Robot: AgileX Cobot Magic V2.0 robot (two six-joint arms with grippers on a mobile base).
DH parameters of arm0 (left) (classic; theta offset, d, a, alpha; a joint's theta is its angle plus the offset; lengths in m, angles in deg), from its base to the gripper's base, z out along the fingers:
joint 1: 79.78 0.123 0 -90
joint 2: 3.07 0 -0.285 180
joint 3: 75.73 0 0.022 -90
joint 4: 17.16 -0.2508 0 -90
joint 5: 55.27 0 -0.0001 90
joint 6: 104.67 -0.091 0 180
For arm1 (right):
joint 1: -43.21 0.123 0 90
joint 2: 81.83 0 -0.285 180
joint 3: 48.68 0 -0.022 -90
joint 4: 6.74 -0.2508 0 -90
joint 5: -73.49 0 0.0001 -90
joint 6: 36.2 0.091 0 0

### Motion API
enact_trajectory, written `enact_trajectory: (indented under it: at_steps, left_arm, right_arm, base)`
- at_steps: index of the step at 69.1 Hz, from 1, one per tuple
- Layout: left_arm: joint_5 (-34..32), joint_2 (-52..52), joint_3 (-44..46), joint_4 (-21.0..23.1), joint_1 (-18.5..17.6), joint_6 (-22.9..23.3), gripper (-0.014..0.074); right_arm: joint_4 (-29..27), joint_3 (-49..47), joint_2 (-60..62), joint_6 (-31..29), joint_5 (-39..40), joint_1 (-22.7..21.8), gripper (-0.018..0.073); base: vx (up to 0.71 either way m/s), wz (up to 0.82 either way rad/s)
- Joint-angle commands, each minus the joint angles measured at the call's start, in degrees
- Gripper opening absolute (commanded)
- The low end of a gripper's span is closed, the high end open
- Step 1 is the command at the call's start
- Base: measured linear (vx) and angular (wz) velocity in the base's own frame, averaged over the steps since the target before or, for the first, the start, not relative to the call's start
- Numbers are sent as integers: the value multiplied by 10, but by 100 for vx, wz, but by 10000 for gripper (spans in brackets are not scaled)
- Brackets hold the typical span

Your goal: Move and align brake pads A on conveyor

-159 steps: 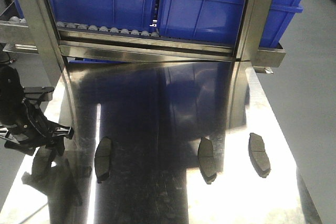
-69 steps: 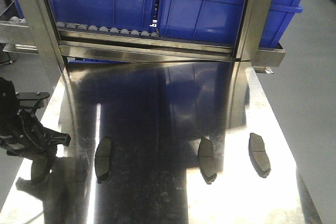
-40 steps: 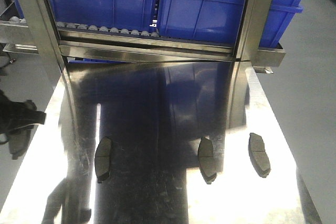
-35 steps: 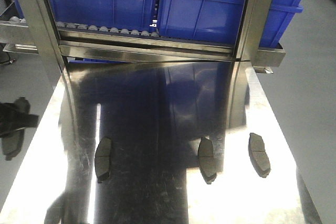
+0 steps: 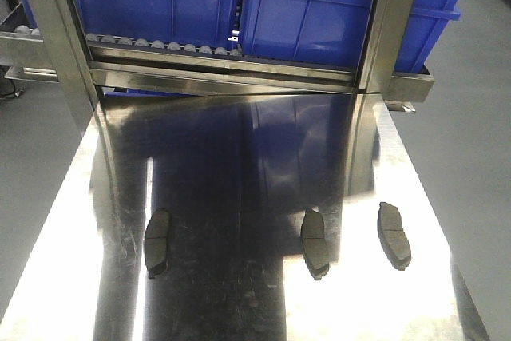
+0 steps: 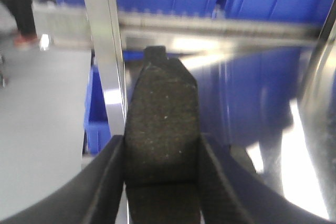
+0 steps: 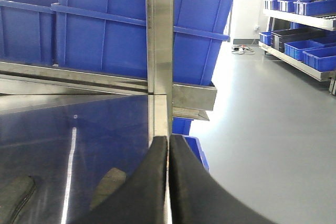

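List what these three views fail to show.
- Conveyor: in no view.
- Both arms: outside the front view's frame.
- Held pad, left wrist view: lower end cut off by the bottom edge; background blurred.
- Table pad, right wrist view: cut by the bottom-left corner, too dark for detail.
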Motion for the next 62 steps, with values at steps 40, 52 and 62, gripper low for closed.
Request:
enact_trajectory:
  at_steps: [40, 52, 62]
  left_arm:
    - [-57, -45, -13, -7, -3, 1, -6]
    - [-57, -45, -13, -7, -3, 1, -6]
    - [-57, -45, -13, -7, -3, 1, -6]
  right_arm:
    - [3, 3, 8, -4, 44, -1, -10]
    - [3, 3, 8, -4, 44, -1, -10]
    - [3, 3, 8, -4, 44, -2, -10]
  base:
    - [0, 0]
    - [0, 0]
    - [0, 0]
